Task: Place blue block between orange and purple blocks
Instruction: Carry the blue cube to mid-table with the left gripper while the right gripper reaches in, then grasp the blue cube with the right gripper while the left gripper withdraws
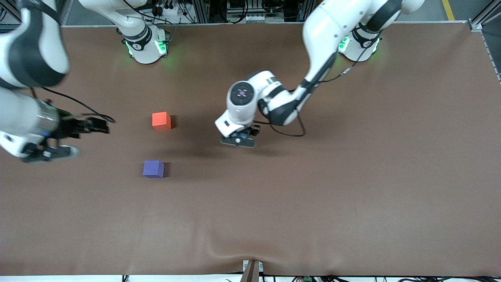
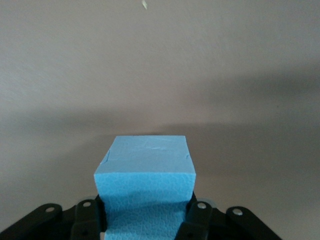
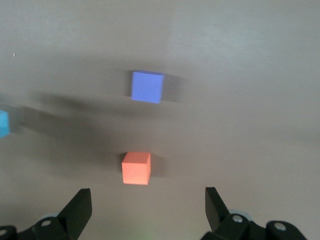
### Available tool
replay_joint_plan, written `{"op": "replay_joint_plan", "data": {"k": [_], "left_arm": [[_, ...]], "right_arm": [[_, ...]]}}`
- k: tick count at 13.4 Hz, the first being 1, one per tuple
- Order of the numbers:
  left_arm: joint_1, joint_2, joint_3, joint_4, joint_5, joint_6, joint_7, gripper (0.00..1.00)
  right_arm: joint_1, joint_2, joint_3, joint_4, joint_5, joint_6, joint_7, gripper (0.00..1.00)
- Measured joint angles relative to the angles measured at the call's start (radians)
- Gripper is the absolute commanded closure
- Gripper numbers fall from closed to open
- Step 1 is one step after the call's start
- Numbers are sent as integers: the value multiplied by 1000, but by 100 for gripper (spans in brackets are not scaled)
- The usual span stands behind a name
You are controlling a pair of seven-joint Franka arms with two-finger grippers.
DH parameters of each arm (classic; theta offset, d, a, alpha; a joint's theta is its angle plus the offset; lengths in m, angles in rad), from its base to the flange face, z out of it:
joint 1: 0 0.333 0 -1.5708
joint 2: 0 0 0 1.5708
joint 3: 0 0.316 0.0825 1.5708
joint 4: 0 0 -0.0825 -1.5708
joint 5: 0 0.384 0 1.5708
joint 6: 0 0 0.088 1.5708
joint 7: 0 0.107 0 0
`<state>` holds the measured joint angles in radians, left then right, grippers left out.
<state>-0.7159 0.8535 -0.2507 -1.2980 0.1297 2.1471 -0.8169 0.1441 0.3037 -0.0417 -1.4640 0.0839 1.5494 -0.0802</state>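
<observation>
While the left gripper (image 1: pixel 239 140) hangs over mid-table, its wrist view alone shows the blue block (image 2: pixel 145 187) pinched between its fingers.

From above the load is hidden; the orange block (image 1: pixel 161 121) sits at twelve o'clock of the purple block (image 1: pixel 153 169), apart. The right gripper (image 3: pixel 147 212) waits spread wide at its end.

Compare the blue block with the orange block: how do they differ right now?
The blue block is sky blue; the orange block is orange-red. The blue block is clamped in the left gripper, while the orange block rests free on the table. Both are plain matte cubes.
</observation>
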Motion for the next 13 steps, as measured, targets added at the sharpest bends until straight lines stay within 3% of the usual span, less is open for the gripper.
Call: {"op": "replay_joint_plan", "data": {"k": [1,2,8,10,13], "left_arm": [[-33,19,12,12,0,3,-28,54],[-55,33,16,17,0,3,-48,1],[-65,31,23,41,0,-34,-117,0],[-40,-53,30,63,0,-177,-139,0],[85,-265,38,73,2,-482,-118,0]], "right_arm": [[33,33,0,1,2,17,0,0],[57,57,1,2,6,26,1,0],[94,93,1,-10,65,39,1,0],[130,94,1,-60,86,63,25,0],[202,89,2,-160,179,170,167,0]]}}
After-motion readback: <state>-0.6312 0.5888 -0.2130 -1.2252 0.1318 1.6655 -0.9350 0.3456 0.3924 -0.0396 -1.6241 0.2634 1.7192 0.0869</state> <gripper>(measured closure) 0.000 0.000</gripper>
